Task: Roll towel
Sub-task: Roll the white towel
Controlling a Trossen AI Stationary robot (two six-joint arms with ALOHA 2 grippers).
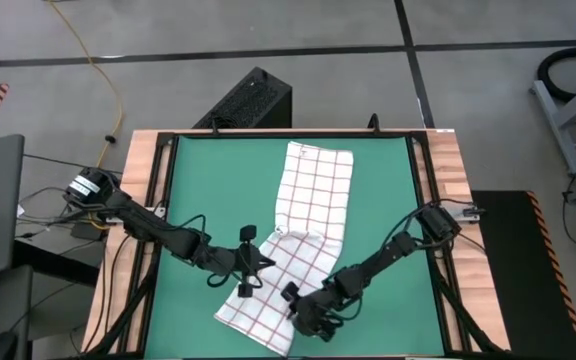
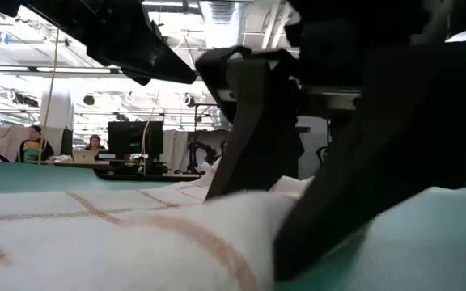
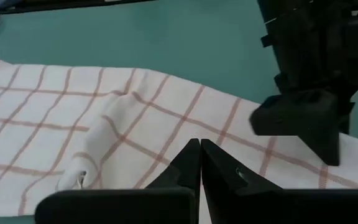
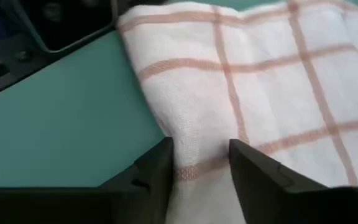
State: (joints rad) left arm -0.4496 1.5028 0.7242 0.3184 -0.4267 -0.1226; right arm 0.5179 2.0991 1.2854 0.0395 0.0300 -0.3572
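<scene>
Two dark arms reach in over the wooden table (image 1: 453, 165), whose top is mostly covered by a green mat (image 1: 388, 190). On the mat lies the towel (image 1: 313, 195), white with a red-brown grid, running from the far middle toward the near edge, where its near part is folded over at an angle. At that fold's left edge sits the left claw (image 3: 199, 163), fingers pressed together above the cloth. The right claw (image 4: 201, 163) is at the towel's near end, fingers apart and straddling a raised fold of cloth.
</scene>
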